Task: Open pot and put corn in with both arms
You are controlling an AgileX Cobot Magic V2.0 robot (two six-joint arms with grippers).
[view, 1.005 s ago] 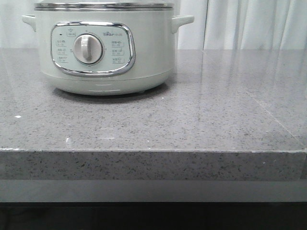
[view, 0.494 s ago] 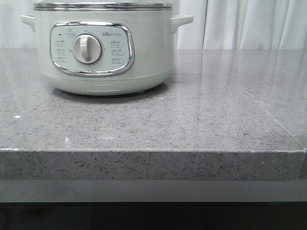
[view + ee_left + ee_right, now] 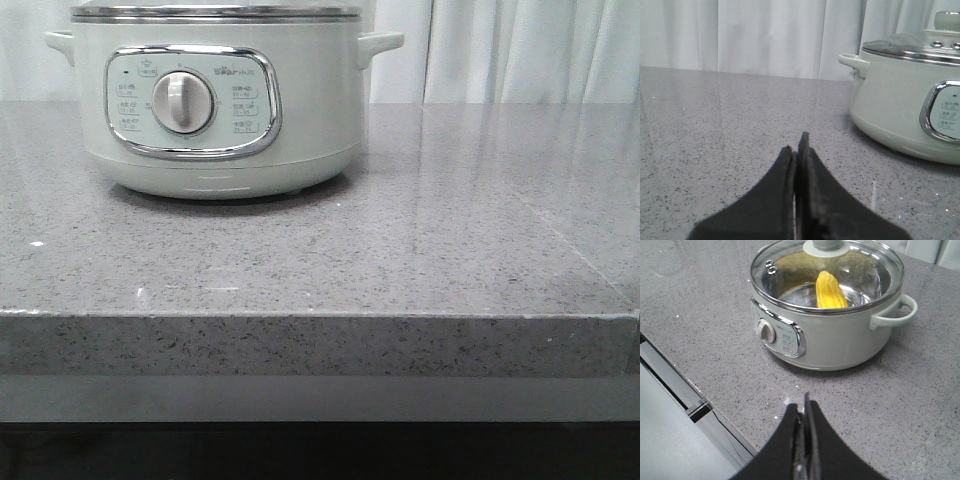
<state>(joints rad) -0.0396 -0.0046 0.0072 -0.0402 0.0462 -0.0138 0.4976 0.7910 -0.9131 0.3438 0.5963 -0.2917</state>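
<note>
The pale mint-white pot [image 3: 215,110] stands at the back left of the grey stone counter, its glass lid [image 3: 827,275] on it. It also shows in the left wrist view [image 3: 910,105] and the right wrist view [image 3: 830,335]. The yellow corn [image 3: 830,291] lies inside the pot under the lid. My left gripper [image 3: 796,145] is shut and empty, low over the counter beside the pot. My right gripper [image 3: 802,405] is shut and empty, above the counter in front of the pot. Neither gripper shows in the front view.
The grey speckled counter [image 3: 400,250] has a front edge [image 3: 320,315] near me, which also shows in the right wrist view [image 3: 700,407]. White curtains [image 3: 520,50] hang behind the counter.
The pot sits in the same place in the front view as one second ago. Nothing has visibly changed.
</note>
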